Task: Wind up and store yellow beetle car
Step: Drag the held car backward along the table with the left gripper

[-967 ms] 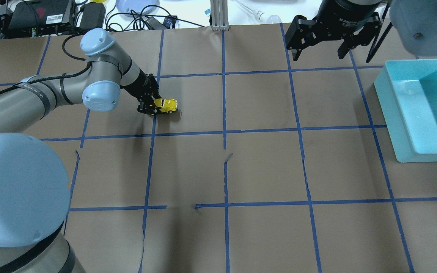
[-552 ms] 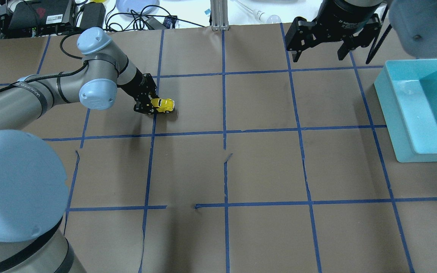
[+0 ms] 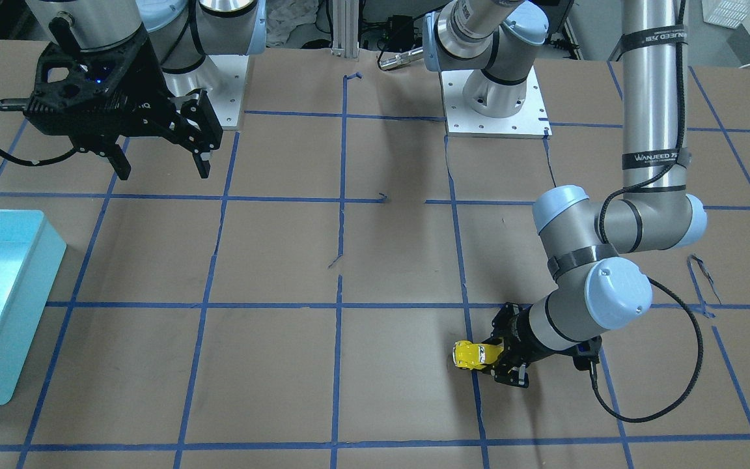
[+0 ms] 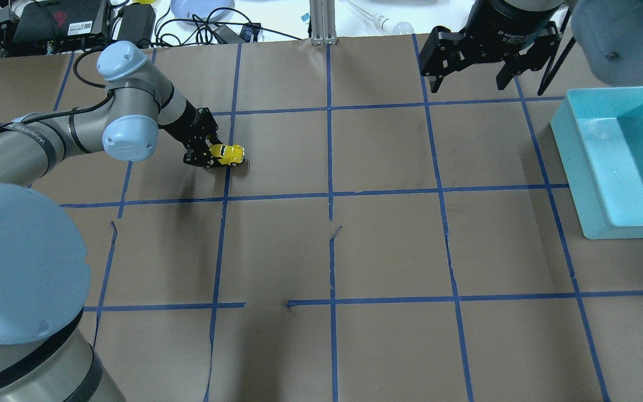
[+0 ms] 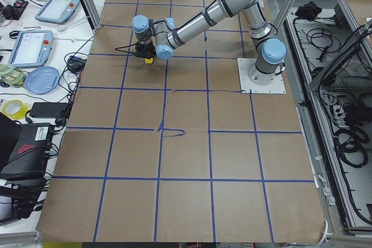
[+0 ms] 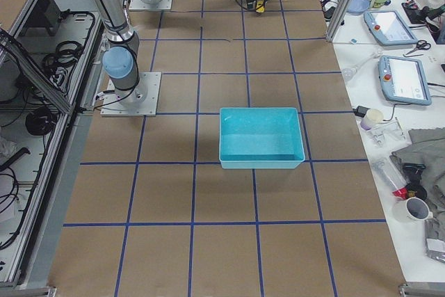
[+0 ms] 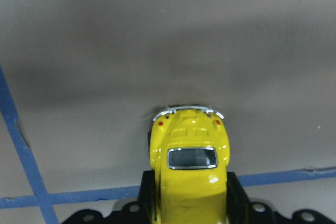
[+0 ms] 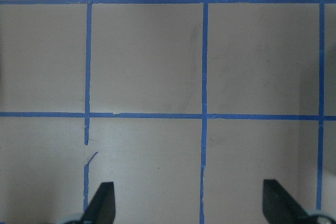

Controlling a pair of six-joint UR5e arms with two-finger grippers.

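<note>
The yellow beetle car (image 4: 228, 154) rests low on the brown table, held at one end by my left gripper (image 4: 205, 154), which is shut on it. It also shows in the front-facing view (image 3: 476, 354) with the left gripper (image 3: 502, 357) behind it, and in the left wrist view (image 7: 190, 161) between the two black fingers. The car appears as a small yellow spot in the left view (image 5: 149, 60) and the right view (image 6: 259, 10). My right gripper (image 4: 469, 81) is open and empty, high over the far right of the table; its fingertips (image 8: 105, 198) show in the right wrist view.
A teal bin (image 4: 612, 167) stands at the right edge of the table, also in the front-facing view (image 3: 17, 293) and the right view (image 6: 261, 161). Blue tape lines (image 4: 330, 195) grid the brown paper. Cables and devices (image 4: 76, 22) lie beyond the far edge.
My left gripper has drawn the car leftward along the table, toward the arm's own side. The right gripper has stayed in place.
</note>
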